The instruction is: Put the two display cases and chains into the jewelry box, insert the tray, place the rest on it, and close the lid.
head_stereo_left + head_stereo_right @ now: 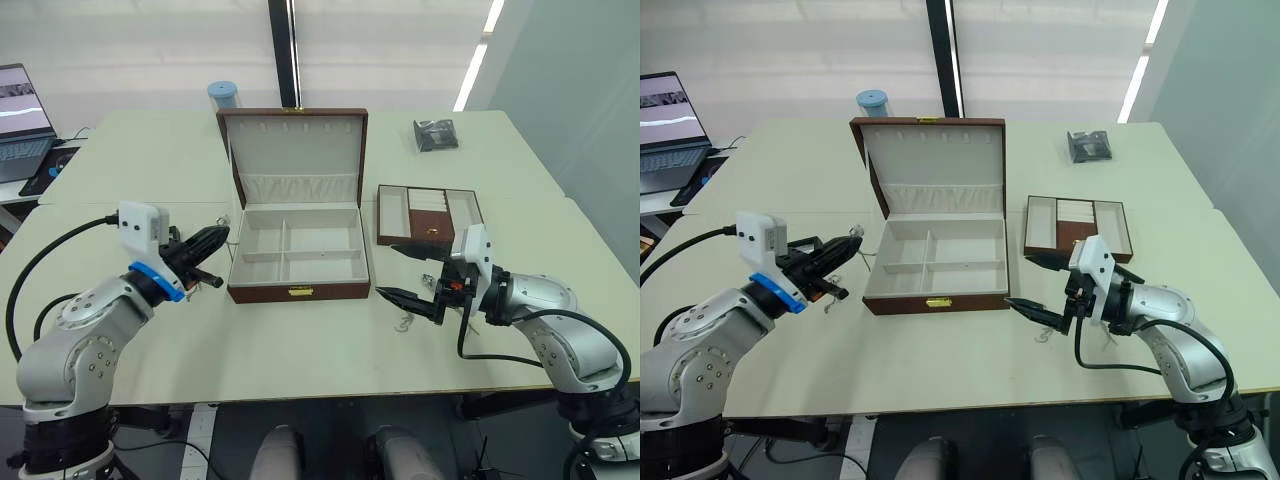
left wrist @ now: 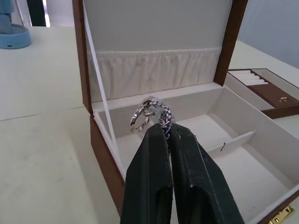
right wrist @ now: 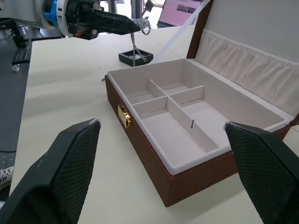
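Observation:
The brown jewelry box (image 1: 262,293) stands open at mid-table, its cream compartments empty and its lid (image 1: 293,140) upright behind. My left gripper (image 2: 161,128) is shut on a silver chain (image 2: 147,115) with a ring end, held just off the box's left side. In the right wrist view the chain (image 3: 134,45) hangs over a black display case (image 3: 135,57) on the table. To the right of the box my right gripper (image 1: 396,273) is open and holds nothing. Another small chain (image 1: 403,323) lies on the table below it. The tray (image 1: 466,210) rests behind that gripper.
A dark object (image 1: 436,134) lies at the back right of the table. A blue cylinder (image 1: 222,95) stands behind the lid. A laptop (image 1: 22,120) sits on a side table at the far left.

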